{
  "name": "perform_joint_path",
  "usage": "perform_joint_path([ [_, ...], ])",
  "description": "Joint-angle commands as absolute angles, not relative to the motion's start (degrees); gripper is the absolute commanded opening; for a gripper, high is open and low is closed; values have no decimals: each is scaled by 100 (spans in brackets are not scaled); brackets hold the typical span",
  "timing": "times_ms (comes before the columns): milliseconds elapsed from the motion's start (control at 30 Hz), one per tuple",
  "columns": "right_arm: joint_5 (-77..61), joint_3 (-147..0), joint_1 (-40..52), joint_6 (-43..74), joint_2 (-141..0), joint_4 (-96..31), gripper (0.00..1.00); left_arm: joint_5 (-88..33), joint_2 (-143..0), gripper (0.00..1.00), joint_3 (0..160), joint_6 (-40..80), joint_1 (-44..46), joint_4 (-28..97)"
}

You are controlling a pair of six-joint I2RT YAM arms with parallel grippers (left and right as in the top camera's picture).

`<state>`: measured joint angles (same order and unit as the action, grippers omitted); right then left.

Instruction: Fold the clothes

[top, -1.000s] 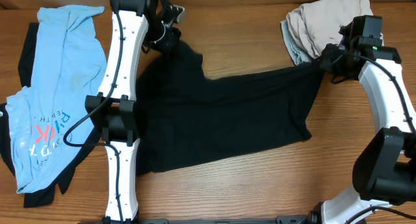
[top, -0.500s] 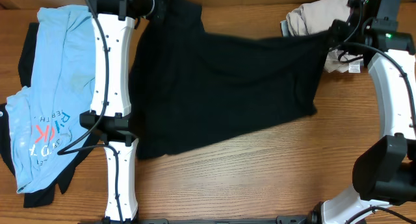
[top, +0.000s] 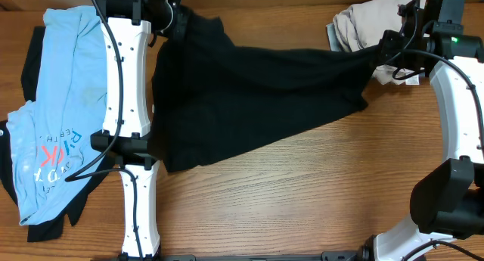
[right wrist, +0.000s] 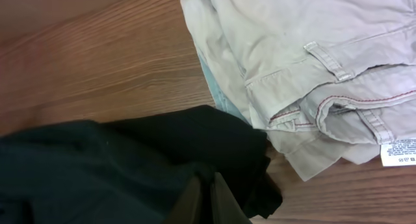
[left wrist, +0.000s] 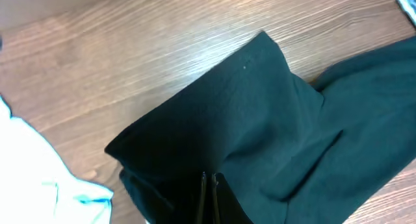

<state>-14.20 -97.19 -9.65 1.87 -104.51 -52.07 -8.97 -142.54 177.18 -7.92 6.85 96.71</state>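
The black garment (top: pixel 249 94) is stretched across the table between my two grippers. My left gripper (top: pixel 175 20) is shut on its far left corner, and in the left wrist view (left wrist: pixel 209 178) the jaws pinch dark cloth (left wrist: pixel 260 126). My right gripper (top: pixel 382 55) is shut on its far right corner, and the right wrist view (right wrist: pixel 207 180) shows the fingers closed on the black fabric (right wrist: pixel 117 165). The near edge lies on the table.
A light-blue printed tee (top: pixel 64 102) lies at the left over another dark piece (top: pixel 30 64). Beige clothes (top: pixel 370 23) are piled at the back right, close beside my right gripper, with a white label (right wrist: pixel 398 151) showing.
Both grippers have lifted the garment's far edge and carried it toward the back of the table. Between half a second ago and now the cloth has sagged and its near edge has drawn back.
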Motion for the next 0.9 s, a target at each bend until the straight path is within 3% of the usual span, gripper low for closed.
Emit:
perform_joint_path([
  [0,-1468,-9856,-972,91,-10394,-5175,4,-687,-14239,4,17751,-373,639,9682],
  [300,-1470,-9887,-972,-30,-10232,-5262,4,-1186,-14035,4,17666,-99,644,9682],
  [867,-1463,-10095,-980,-3,-9048,-5522,4,-805,-12877,4,17679,-126,639,9679],
])
